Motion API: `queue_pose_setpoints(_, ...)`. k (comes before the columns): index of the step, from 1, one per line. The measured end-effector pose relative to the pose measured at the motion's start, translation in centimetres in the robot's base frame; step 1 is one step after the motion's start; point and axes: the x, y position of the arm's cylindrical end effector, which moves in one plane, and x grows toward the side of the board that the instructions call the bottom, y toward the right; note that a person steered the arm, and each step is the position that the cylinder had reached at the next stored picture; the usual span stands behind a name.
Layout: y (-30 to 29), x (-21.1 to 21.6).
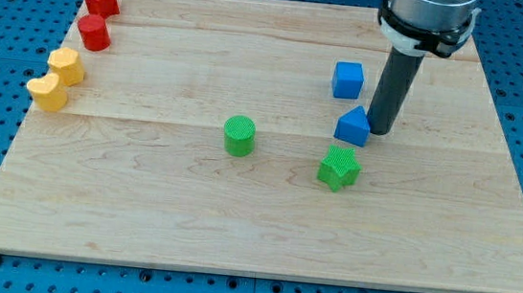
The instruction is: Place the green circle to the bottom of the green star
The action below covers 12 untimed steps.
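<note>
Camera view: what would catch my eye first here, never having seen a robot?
The dark rod at the view's upper right, my tip down beside a blue block. Just below sit the green star and, to its left, the green circle. Red and yellow blocks cluster at the far left.

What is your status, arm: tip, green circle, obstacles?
My tip against blue triangular block, behind green star. Green circle left of star, untouched. Nothing between them.
</note>
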Motion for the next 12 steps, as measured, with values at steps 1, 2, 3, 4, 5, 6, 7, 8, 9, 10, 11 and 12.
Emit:
queue_pose_setpoints(1, 0.7, -1.4)
queue_pose_setpoints(2, 0.3, -5.2)
queue_pose_setpoints(3, 0.5, -10.8)
queue_pose_setpoints(4, -6.0, -12.6)
queue_pose_setpoints(5, -11.1, -8.9)
queue_pose_setpoints(6, -16.6, -5.1)
queue_pose_setpoints(7, -19.6, -1.3)
queue_pose_setpoints(8, -15.6, 3.1)
queue_pose_setpoints(9, -13.8, 5.9)
queue_pose_setpoints(10, -12.6, 8.9)
queue_pose_setpoints(11, -13.8, 10.1)
queue_pose_setpoints(12, -15.7, 11.8)
